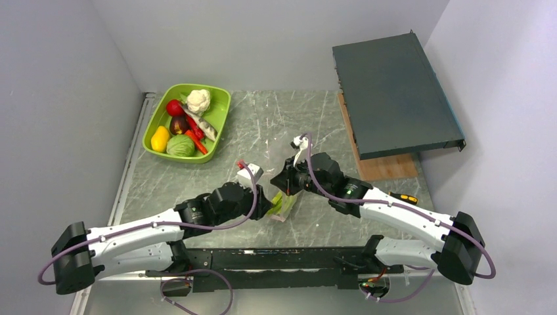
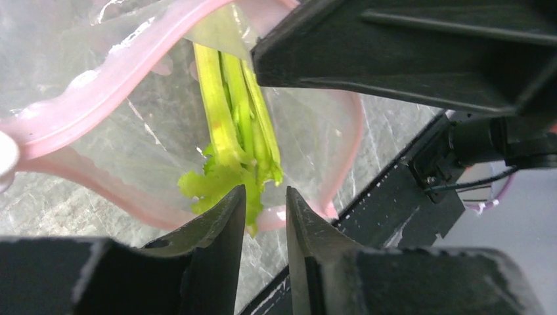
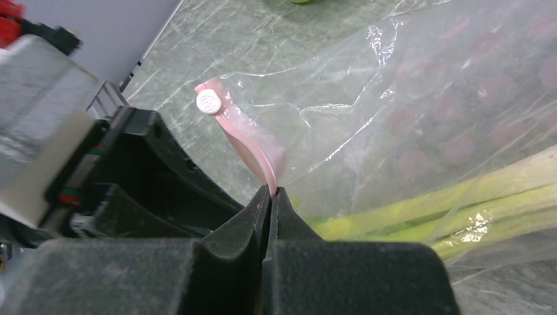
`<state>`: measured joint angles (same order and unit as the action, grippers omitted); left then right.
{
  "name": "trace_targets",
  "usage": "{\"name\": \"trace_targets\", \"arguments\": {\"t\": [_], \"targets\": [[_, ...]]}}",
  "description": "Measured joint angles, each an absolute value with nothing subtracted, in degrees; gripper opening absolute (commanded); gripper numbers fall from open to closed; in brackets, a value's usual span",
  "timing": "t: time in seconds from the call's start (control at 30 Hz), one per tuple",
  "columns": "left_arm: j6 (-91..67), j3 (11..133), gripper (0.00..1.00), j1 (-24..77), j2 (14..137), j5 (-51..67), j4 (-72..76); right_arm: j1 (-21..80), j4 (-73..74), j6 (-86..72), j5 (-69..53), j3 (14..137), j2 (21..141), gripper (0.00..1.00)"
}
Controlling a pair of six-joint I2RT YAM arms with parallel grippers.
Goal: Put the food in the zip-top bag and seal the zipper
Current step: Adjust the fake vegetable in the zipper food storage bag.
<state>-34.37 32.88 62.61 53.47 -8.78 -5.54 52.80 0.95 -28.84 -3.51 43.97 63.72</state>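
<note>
Looks like the loading step. Finds the pale green stalks (image 2: 230, 118) already through the mouth of the zip-top bag (image 2: 131, 151), just ahead of the arm bases, leafy end nearest the left gripper (image 2: 265, 197) and close to the zipper (image 2: 105, 85). Probably calls next for nudging that leafy end fully past the pink strip. Then calls for a reach to the far left corner, to the lime-green tray (image 1: 226, 98), for the rest of the food (image 1: 180, 128): red, yellow, green, dark purple and a white piece, none bagged yet. Puts sealing a long way off.

On the left gripper, shows a narrow gap between the jaws, with a leaf tip hanging right at it. Cannot tell whether nipped or merely brushed. On the right gripper (image 3: 270, 193), shows jaws clamped flat on the zipper, holding one lip of the mouth up and open.
</note>
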Motion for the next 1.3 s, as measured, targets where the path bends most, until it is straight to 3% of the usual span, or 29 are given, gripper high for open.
{"name": "trace_targets", "arguments": {"t": [0.83,1.2,1.3], "targets": [[-31.57,33.34,0.6,62.48,72.71,-14.85,6.2,52.42,-0.08,-29.61,-4.4,43.55,63.81,0.0],[-30.81,34.98,0.61,62.3,79.0,-15.94,7.22,51.53,2.7,-29.56,-1.93,42.63,64.18,0.0],[-30.55,35.11,0.53,62.3,79.7,-16.23,7.11,51.53,3.14,-29.56,-1.74,42.46,64.18,0.0]]}}
